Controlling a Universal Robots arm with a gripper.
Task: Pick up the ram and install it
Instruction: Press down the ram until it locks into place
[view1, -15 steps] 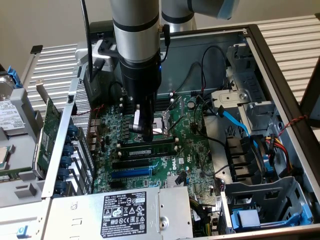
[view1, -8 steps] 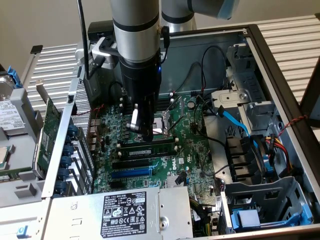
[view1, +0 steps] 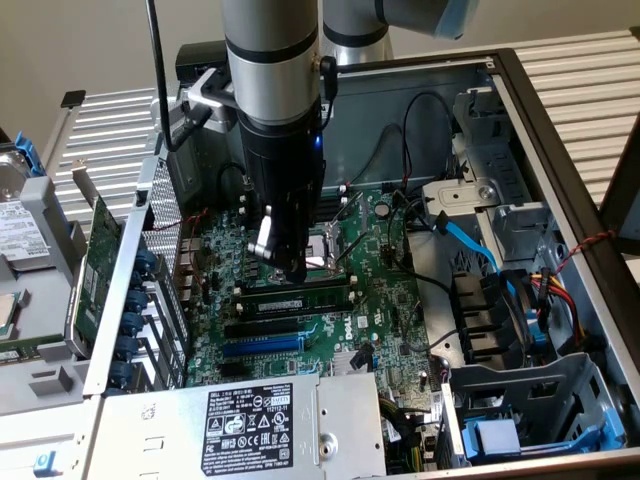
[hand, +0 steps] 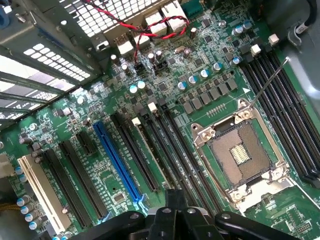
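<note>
I am looking into an open computer case. Nearest to me, at the bottom of the exterior view, is the silver power supply (view1: 245, 425) with its black label. Just past it is the green motherboard (view1: 395, 320).

My end effector (view1: 290, 268) sits low over the middle of that board, and its fingers are closed. I judge that it holds nothing, since I see nothing between the fingers.

The ram (view1: 300, 298) lies just under the end effector, in the middle of the exterior view. It is a long green stick, lying flat in a line with the black slots. In the wrist view it runs slantwise through the middle of the frame (hand: 150, 150), just beside the other dark slots. It looks like it already sits in its slot, but I cannot tell if it is pushed all the way down.

So I think the step in hand is the last part of putting it in. The next move calls for a straight, gentle push down along the stick.

Farther back is the silver processor socket (hand: 240, 150), then the grey back wall of the case (view1: 400, 110).
</note>
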